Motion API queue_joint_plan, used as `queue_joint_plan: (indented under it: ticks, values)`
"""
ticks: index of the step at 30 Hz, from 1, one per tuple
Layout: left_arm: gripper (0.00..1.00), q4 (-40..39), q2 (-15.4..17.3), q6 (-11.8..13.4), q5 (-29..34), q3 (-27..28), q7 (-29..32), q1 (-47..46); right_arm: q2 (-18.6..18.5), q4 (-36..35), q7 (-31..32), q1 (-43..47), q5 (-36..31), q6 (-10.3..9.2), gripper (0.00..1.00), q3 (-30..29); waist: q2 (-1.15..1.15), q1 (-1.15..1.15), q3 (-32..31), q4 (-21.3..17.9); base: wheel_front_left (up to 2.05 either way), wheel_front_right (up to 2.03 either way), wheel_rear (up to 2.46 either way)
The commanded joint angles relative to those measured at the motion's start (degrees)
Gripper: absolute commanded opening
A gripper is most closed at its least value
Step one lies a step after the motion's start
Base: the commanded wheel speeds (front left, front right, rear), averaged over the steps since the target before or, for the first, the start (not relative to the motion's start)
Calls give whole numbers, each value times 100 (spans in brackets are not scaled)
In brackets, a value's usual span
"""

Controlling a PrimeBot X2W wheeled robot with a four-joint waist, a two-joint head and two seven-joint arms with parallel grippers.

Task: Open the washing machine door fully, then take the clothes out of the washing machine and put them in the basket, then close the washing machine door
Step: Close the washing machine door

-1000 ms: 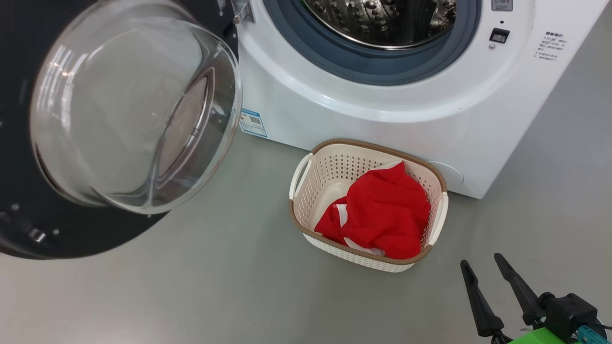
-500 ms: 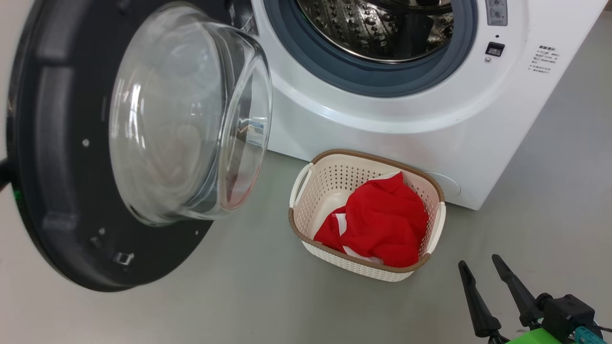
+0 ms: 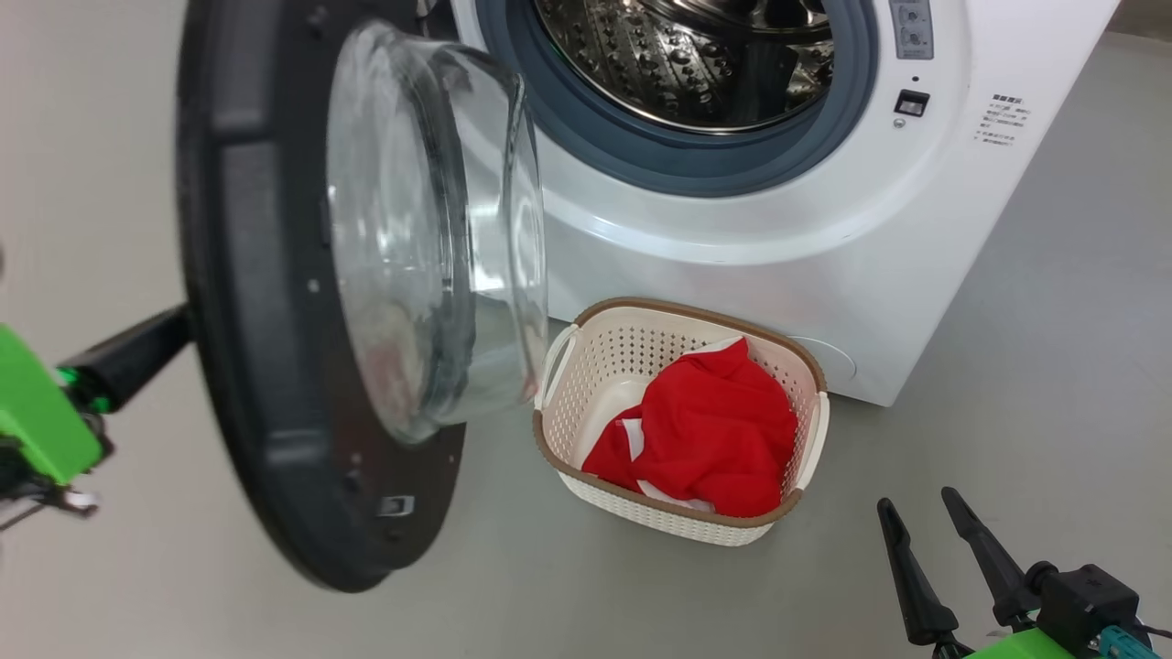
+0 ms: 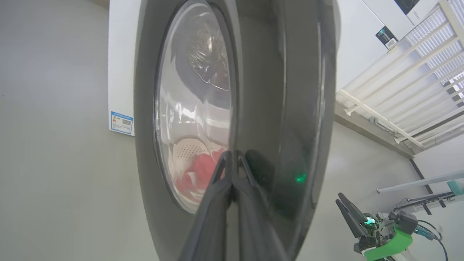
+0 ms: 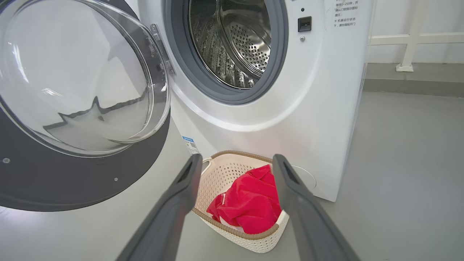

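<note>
Fingers of the left gripper (image 4: pixel 232 156) are seen pressed together with no gap, nothing clamped between them, and their tips are laid against the glossy outer face of the washing machine door (image 3: pixel 256 275). The door is swung well away from the washing machine (image 3: pixel 732 238) and stands nearly edge-on in the head view, its glass bowl turned toward the exposed steel drum (image 3: pixel 696 55). The right gripper (image 3: pixel 917 499) is held well above the grey floor (image 3: pixel 1053 366), its fingers spread apart and touching nothing. The basket (image 3: pixel 678 307) is set on the floor just in front of the machine, below the opening, and the clothes (image 3: pixel 714 430) are heaped inside it, toward its near end.
</note>
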Motion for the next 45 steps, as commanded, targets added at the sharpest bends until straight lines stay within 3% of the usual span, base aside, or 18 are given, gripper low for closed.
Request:
queue_joint_plan:
  ticks: [1,12,23,35,39,42,43,45]
  values:
    - [0,-396,238,-44,-76,53,-95,-142,-51,-139,-37,-69,-13,37,100,121,0,0,-11,-46,0,0,0]
    - [0,-811,41,-44,-28,-818,-666,-478,-45,-136,-37,-117,-30,37,100,127,0,0,-21,-190,0,0,0]
    - [0,-347,356,-44,-128,-1215,-1384,-386,-4,-89,-37,-79,-9,37,100,161,0,0,-168,-316,0,0,0]
    - [0,67,570,-44,-131,-1503,-2482,550,28,-94,-37,74,2,37,100,170,0,0,-408,-239,0,0,0]
    - [12,203,542,-44,-158,-1608,-2916,891,22,-104,-37,98,13,37,100,195,0,0,-442,-190,0,0,0]
    - [14,371,478,-44,-191,-1688,-3241,1130,19,-106,-37,108,11,37,100,212,0,0,-445,-157,0,0,0]
    - [24,421,448,-44,-208,-1705,-3358,1197,19,-111,-37,111,9,37,100,212,0,0,-442,-147,0,0,0]
    - [29,521,393,-44,-213,-1751,-3594,1315,8,-117,-37,111,11,37,100,215,0,0,-430,-127,0,0,0]
